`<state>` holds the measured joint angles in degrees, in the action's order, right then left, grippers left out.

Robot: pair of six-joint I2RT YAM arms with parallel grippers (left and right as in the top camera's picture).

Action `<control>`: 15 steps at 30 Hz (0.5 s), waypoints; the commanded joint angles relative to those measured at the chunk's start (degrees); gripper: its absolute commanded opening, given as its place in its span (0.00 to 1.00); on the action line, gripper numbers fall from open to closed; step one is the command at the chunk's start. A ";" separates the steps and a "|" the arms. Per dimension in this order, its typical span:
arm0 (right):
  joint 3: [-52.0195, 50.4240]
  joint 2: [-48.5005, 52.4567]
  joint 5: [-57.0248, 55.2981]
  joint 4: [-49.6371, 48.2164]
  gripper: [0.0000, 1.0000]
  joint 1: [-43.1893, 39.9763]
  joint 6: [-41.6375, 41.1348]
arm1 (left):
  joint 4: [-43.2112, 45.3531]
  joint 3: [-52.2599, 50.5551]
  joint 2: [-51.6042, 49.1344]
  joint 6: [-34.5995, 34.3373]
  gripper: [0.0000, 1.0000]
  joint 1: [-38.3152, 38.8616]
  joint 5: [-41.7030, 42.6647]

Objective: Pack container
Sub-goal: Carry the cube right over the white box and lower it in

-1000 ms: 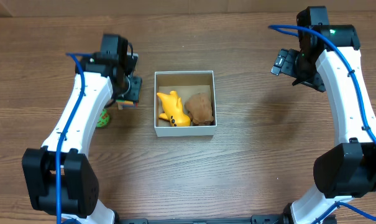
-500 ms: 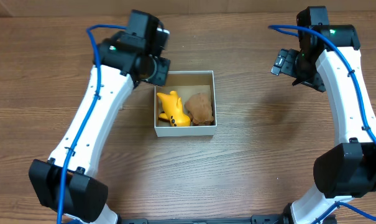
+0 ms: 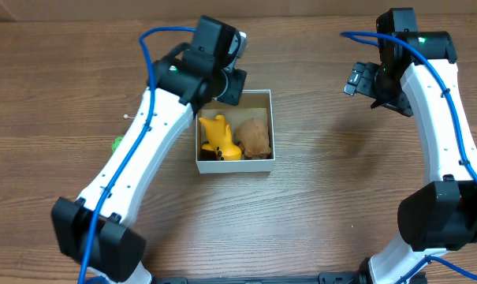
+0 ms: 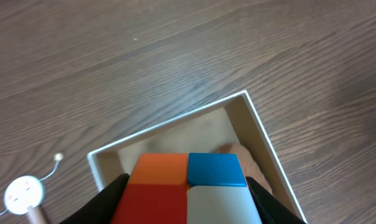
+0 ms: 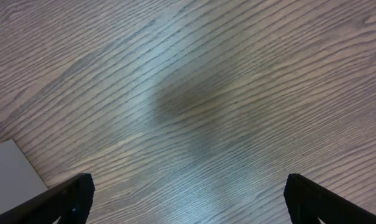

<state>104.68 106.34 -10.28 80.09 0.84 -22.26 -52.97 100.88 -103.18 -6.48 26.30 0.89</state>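
Note:
The container (image 3: 266, 154), a white-walled square box with a pale floor, sits mid-table and holds a yellow toy (image 3: 219, 137) and a brown toy (image 3: 254, 136). My left gripper (image 3: 225, 85) hovers over the box's back left corner. In the left wrist view it (image 4: 188, 200) is shut on a colour-block cube (image 4: 188, 183) with orange, blue, red and white faces, and the container's rim (image 4: 253, 109) lies just beneath. My right gripper (image 3: 358, 80) (image 5: 194, 199) stands open and empty, above bare table to the right of the box.
A small green item (image 3: 117, 143) lies on the table left of the box. A little white round toy on a stick (image 4: 23, 193) shows in the left wrist view. A pale flat corner (image 5: 7, 174) sits at the lower left of the right wrist view.
My left arm has swung right and towards the back, carrying the cube from left of the container to above its back left corner. The right arm has not moved.

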 commanded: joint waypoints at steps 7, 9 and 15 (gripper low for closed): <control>1.14 -1.55 0.02 -0.26 1.00 0.11 -0.09 | 0.09 1.33 -12.63 -2.56 0.38 1.64 0.83; 1.14 -1.55 0.02 -0.26 1.00 0.11 -0.09 | -0.20 1.33 -14.43 -2.58 0.38 1.77 0.83; 1.14 -1.55 0.02 -0.26 1.00 0.11 -0.09 | -0.04 1.33 -16.74 -2.56 0.39 1.68 0.61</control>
<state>104.68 106.34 -10.28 80.12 0.84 -22.26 -53.10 100.90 -119.15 -8.05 27.79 1.08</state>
